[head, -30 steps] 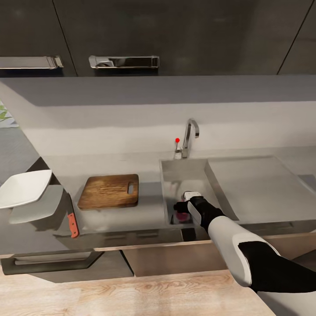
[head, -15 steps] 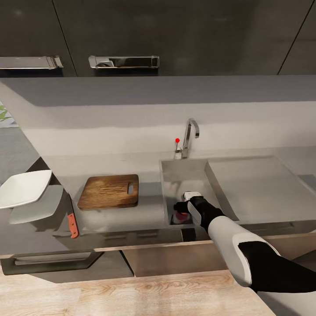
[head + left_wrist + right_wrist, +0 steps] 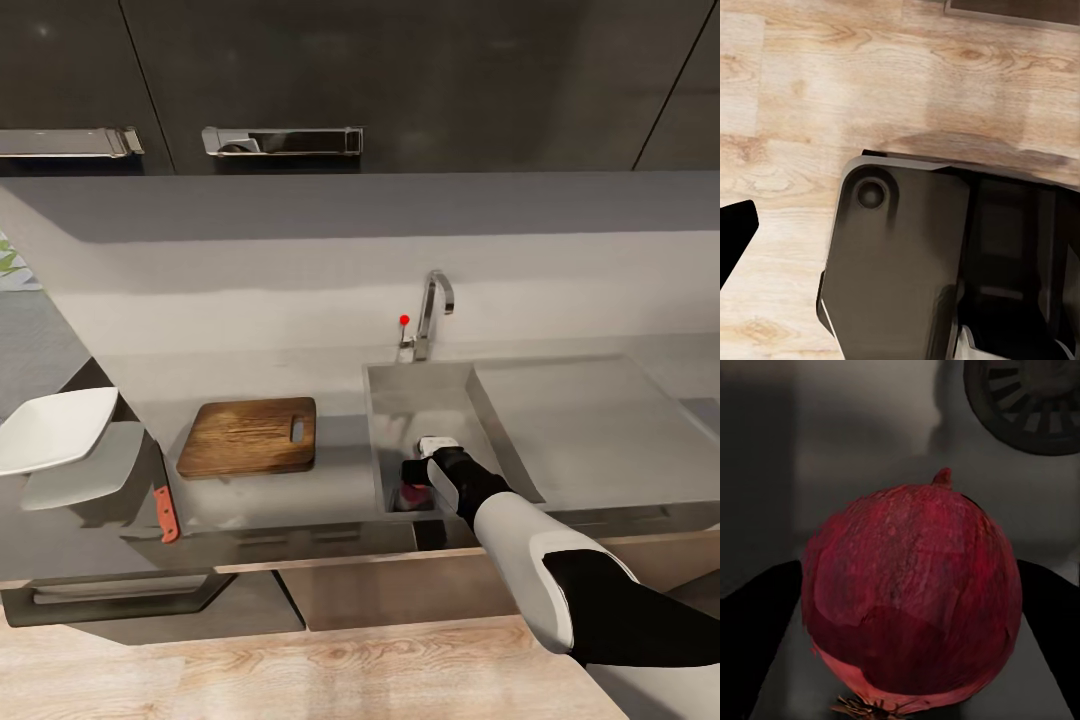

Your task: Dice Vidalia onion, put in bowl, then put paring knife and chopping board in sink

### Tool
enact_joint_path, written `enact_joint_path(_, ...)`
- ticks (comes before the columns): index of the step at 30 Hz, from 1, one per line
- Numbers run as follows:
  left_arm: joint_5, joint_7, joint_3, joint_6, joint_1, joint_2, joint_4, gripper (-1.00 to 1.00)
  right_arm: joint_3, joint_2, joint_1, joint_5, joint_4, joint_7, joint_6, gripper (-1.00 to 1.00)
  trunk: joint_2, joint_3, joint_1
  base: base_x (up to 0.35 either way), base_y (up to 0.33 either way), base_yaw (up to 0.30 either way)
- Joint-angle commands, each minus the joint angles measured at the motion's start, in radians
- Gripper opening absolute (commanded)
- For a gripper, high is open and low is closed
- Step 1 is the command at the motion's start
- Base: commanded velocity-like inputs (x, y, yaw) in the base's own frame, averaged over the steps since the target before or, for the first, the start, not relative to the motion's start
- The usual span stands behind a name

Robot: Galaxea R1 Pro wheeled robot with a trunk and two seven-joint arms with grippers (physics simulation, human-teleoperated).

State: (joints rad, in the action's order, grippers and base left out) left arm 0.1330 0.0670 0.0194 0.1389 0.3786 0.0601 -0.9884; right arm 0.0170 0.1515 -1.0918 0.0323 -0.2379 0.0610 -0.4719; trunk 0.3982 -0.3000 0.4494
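Onion (image 3: 911,600), dark red, sits on the floor of the sink (image 3: 400,390) at the basin's near end, directly between the right gripper (image 3: 413,478) fingers (image 3: 754,615), one dark finger at its 9 o'clock, the other at 3 o'clock in the wrist view; stem tip points to 12 o'clock toward the drain (image 3: 1031,401), root end nearest the camera. Jaws bracket the onion; can't tell whether they're clamped on it or merely close. Right arm is the one reaching in. Left gripper (image 3: 731,240) hangs over the wood floor, state unclear. Chopping board (image 3: 250,436) lies at roughly 9 o'clock from the onion on the countertop (image 3: 330,490), so the lift likely goes up then left.
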Motion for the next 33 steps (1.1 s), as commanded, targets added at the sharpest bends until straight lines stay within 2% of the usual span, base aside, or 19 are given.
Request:
enact_joint_path(1, 0.010, 0.004, 0.002, 0.002, 0.000, 0.000, -0.001, 1.00, 0.001, 0.000, 0.000, 0.006, -0.001, 0.005, -0.005, -1.00, 0.002, -0.002, 0.001, 0.000, 0.000, 0.000)
enact_joint_path(14, 0.010, 0.004, 0.002, 0.002, 0.000, 0.000, 0.000, 1.00, 0.001, -0.001, 0.000, 0.007, -0.001, 0.006, -0.005, -1.00, 0.002, -0.001, 0.001, 0.000, 0.000, 0.000)
enact_joint_path(33, 0.010, 0.004, 0.002, 0.002, 0.000, 0.000, -0.001, 1.00, 0.001, -0.004, 0.000, 0.008, -0.001, 0.006, -0.005, -1.00, 0.002, 0.028, 0.001, 0.000, 0.000, 0.000)
